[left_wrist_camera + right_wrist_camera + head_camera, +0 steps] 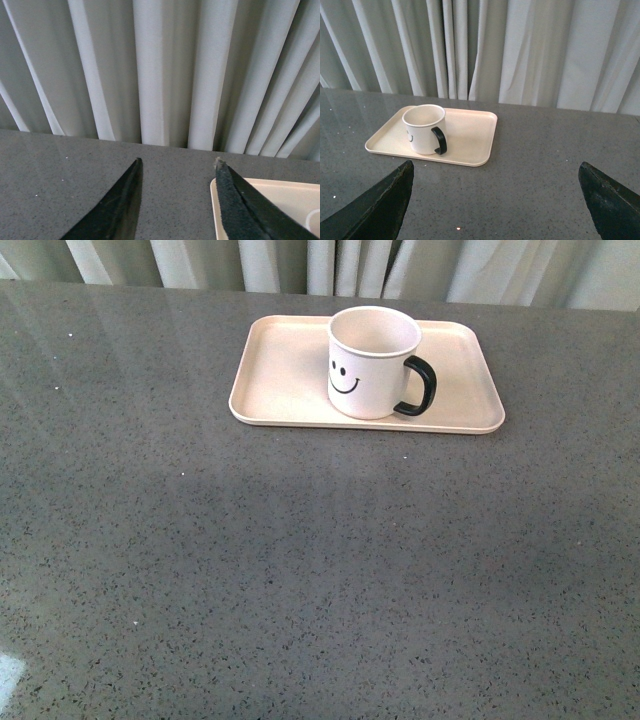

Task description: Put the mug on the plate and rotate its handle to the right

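Note:
The white mug [372,362] with a black smiley face stands upright on the pale pink-beige plate [280,370] at the far middle of the table. Its black handle [418,387] points to the right in the front view. The right wrist view shows the same mug [423,129], handle [440,140] and plate [470,132] some way beyond my right gripper [496,172], which is open with nothing between its fingers. My left gripper [178,162] is open over bare table, with a corner of the plate [280,200] just behind one fingertip. Neither arm appears in the front view.
The grey speckled tabletop [300,570] stretches wide in front of the plate. Pale pleated curtains [330,265] hang right behind the table's far edge.

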`<action>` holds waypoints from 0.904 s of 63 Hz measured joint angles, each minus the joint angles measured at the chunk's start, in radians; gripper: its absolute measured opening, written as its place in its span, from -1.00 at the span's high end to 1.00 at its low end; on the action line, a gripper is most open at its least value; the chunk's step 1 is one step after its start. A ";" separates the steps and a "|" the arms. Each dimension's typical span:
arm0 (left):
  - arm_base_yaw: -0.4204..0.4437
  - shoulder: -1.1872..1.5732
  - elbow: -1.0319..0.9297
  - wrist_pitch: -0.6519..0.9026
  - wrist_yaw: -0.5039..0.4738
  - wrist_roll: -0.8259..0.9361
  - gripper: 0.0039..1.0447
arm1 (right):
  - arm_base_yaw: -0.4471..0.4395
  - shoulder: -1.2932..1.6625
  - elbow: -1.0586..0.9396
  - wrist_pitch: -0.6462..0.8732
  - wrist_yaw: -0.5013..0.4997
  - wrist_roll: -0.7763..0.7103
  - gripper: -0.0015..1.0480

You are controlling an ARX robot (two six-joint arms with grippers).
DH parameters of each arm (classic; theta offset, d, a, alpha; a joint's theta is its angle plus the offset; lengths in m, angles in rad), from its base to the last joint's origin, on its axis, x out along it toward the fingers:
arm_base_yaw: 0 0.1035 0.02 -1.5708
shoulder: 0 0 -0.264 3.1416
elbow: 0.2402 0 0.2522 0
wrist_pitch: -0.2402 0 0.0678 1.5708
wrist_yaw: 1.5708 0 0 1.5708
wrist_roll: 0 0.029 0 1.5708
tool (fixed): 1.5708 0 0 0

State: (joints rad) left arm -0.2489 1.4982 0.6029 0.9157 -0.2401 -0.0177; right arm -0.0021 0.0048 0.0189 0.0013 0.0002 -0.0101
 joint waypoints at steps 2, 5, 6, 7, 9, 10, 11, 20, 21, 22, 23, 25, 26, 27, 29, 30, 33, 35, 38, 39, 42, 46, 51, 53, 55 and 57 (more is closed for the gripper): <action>0.012 -0.022 -0.035 0.008 0.007 0.001 0.52 | 0.000 0.000 0.000 0.000 0.000 0.000 -0.82; 0.032 -0.055 -0.092 0.018 0.021 0.002 0.69 | 0.000 0.000 0.000 0.000 0.000 0.000 -0.82; 0.035 -0.062 -0.103 0.020 0.023 0.002 0.73 | 0.000 0.000 0.000 0.000 0.000 0.000 -0.82; 0.042 -0.075 -0.124 0.023 0.030 0.003 0.79 | 0.000 0.000 0.000 0.000 0.000 0.000 -0.82; 0.049 -0.095 -0.152 0.028 0.041 0.003 0.90 | 0.000 0.000 0.000 0.000 0.000 0.000 -0.82; 0.054 -0.108 -0.170 0.030 0.049 0.003 0.96 | 0.000 0.000 0.000 0.000 0.000 0.000 -0.82; 0.056 -0.115 -0.179 0.031 0.053 0.001 0.99 | 0.000 0.000 0.000 0.000 0.000 0.000 -0.82; 0.096 -0.229 -0.294 0.036 0.094 0.006 0.98 | 0.000 0.000 0.000 0.000 0.000 0.000 -0.82; 0.101 -0.242 -0.307 0.036 0.100 0.006 0.98 | 0.000 0.000 0.000 0.000 0.000 0.000 -0.82; 0.106 -0.256 -0.319 0.036 0.104 0.006 0.98 | 0.000 0.000 0.000 0.000 0.000 0.000 -0.82; 0.109 -0.262 -0.325 0.036 0.105 0.006 0.98 | 0.000 0.000 0.000 0.000 0.000 0.000 -0.82; 0.117 -0.282 -0.343 0.034 0.111 0.006 0.98 | 0.000 0.000 0.000 0.000 0.000 0.000 -0.82; 0.121 -0.295 -0.353 0.032 0.114 0.006 0.98 | 0.000 0.000 0.000 0.000 0.000 0.000 -0.82; 0.123 -0.302 -0.359 0.031 0.115 0.006 0.98 | 0.000 0.000 0.000 0.000 0.000 0.000 -0.82; 0.131 -0.328 -0.380 0.025 0.124 0.007 0.98 | 0.000 0.000 0.000 0.000 0.000 0.000 -0.82; 0.135 -0.342 -0.390 0.020 0.129 0.006 0.98 | 0.000 0.000 0.000 0.000 0.000 0.000 -0.82; 0.144 -0.383 -0.416 0.006 0.140 0.007 0.98 | 0.000 0.000 0.000 0.000 0.000 0.000 -0.82; 0.149 -0.402 -0.428 -0.002 0.145 0.007 0.98 | 0.000 0.000 0.000 0.000 0.000 0.000 -0.82; 0.156 -0.436 -0.447 -0.018 0.155 0.007 0.98 | 0.000 0.000 0.000 0.000 0.000 0.000 -0.82; 0.158 -0.443 -0.451 -0.022 0.156 0.007 0.98 | 0.000 0.000 0.000 0.000 0.000 0.000 -0.82; 0.165 -0.477 -0.468 -0.040 0.163 0.007 0.98 | 0.000 0.000 0.000 0.000 0.000 0.000 -0.82; 0.212 -0.534 -0.492 -0.073 0.227 0.008 0.98 | 0.000 0.000 0.000 0.000 0.000 0.000 -0.82; 0.245 -0.551 -0.536 -0.032 0.231 0.008 0.98 | 0.000 0.000 0.000 0.000 0.000 0.000 -0.82; 0.246 -0.573 -0.554 -0.051 0.237 0.008 0.98 | 0.000 0.000 0.000 0.000 0.000 0.000 -0.82; 0.245 -0.606 -0.565 -0.081 0.241 0.008 0.98 | 0.000 0.000 0.000 0.000 0.000 0.000 -0.82; 0.245 -0.637 -0.569 -0.106 0.240 0.008 0.98 | 0.000 0.000 0.000 0.000 0.000 0.000 -0.82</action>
State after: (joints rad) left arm -0.0036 0.8608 0.0338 0.8093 0.0002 -0.0097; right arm -0.0021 0.0048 0.0189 0.0013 0.0006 -0.0101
